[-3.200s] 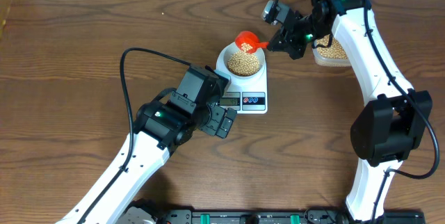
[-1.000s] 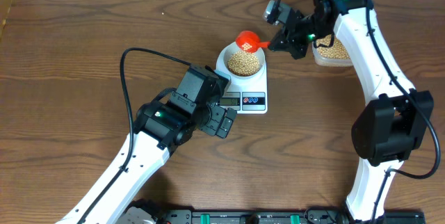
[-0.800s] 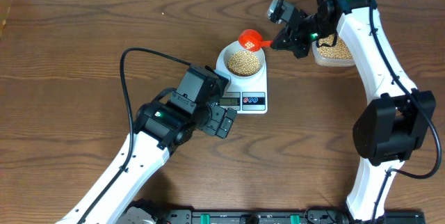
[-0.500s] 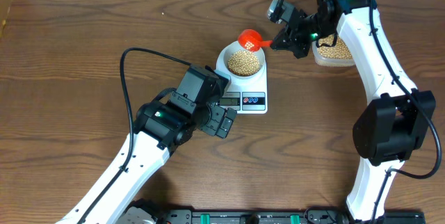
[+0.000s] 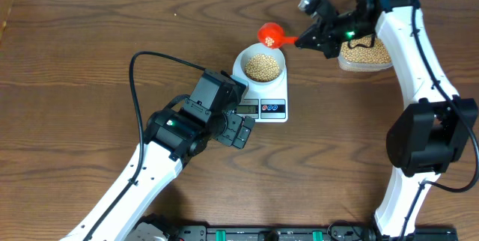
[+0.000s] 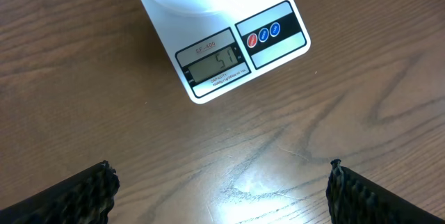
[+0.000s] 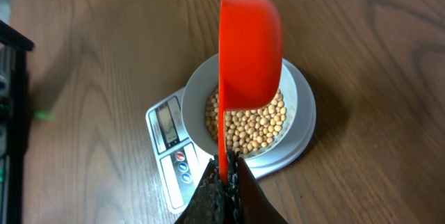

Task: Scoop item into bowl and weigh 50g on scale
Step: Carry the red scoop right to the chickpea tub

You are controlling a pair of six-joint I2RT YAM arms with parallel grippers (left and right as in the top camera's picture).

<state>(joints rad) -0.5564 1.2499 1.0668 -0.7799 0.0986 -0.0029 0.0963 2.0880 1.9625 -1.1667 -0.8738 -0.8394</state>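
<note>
The white bowl (image 5: 260,66) holds tan beans (image 5: 262,64) and stands on the white scale (image 5: 271,107). In the left wrist view the scale (image 6: 229,50) has its display reading 51. My right gripper (image 5: 310,40) is shut on the handle of an orange scoop (image 5: 270,34), held just behind the bowl's far rim. In the right wrist view the scoop (image 7: 249,50) is seen from its side above the bowl (image 7: 299,99) and its beans (image 7: 248,123). My left gripper (image 5: 241,131) is open and empty over the table in front of the scale.
A clear plastic tub (image 5: 364,55) with more beans sits at the back right, under my right arm. A black cable loops over the table left of the scale. A black rail runs along the table's front edge.
My right gripper has lifted the scoop up and back, away from over the bowl toward the rear right. The left arm has not moved.
</note>
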